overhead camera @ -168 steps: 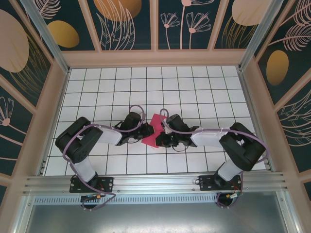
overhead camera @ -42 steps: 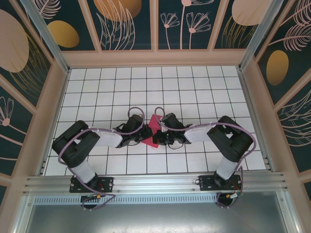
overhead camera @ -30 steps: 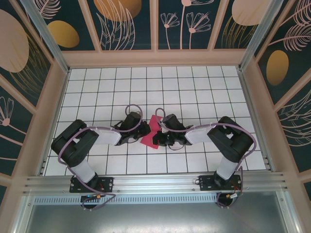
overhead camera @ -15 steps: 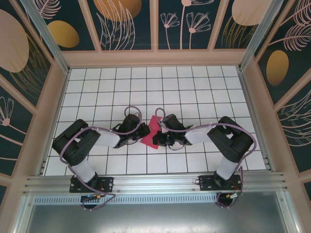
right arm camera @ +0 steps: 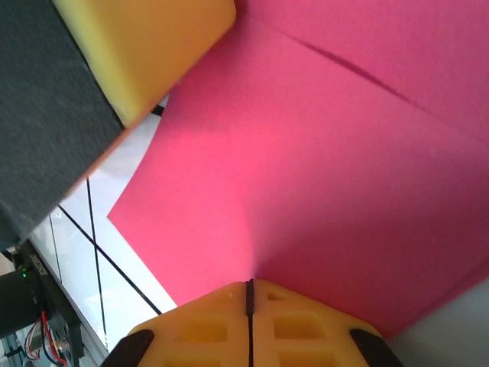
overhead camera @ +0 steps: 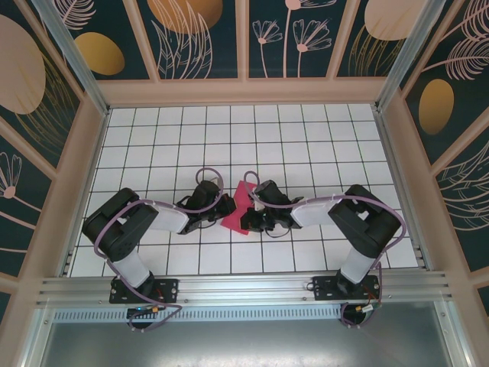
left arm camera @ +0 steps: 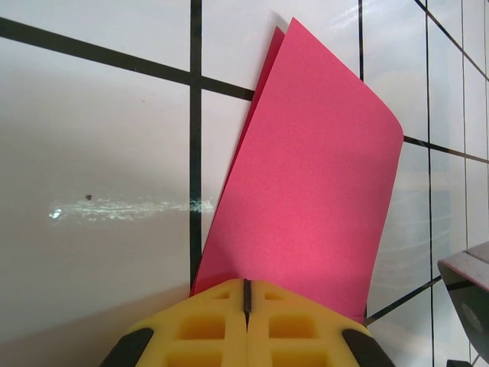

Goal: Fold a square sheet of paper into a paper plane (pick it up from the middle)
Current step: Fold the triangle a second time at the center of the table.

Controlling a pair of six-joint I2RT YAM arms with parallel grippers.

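Fingertips first: the left gripper (left arm camera: 246,306) has its yellow foam pads (left arm camera: 202,329) pressed together with no gap. They nip the near edge of the thin red-pink square sheet of paper (left arm camera: 306,191). The sheet reaches away from them already doubled, with a second layer peeking out along its left side. The right gripper (right arm camera: 249,306) is likewise clamped tight on the sheet's opposite margin. From above, the sheet sits between the two grippers over the middle of the white grid-tiled table (overhead camera: 306,138).

Both pinches look to be at the very margin. If the arms draw apart, the paper could tear or slide out of one pinch. If they push together, it could buckle away from the intended fold line.

The left wrist view shows the two layers slightly out of line near the far corner. The right wrist view instead shows a dark crease running across the paper. The overhead view gives the placement on the table, but no layer detail.
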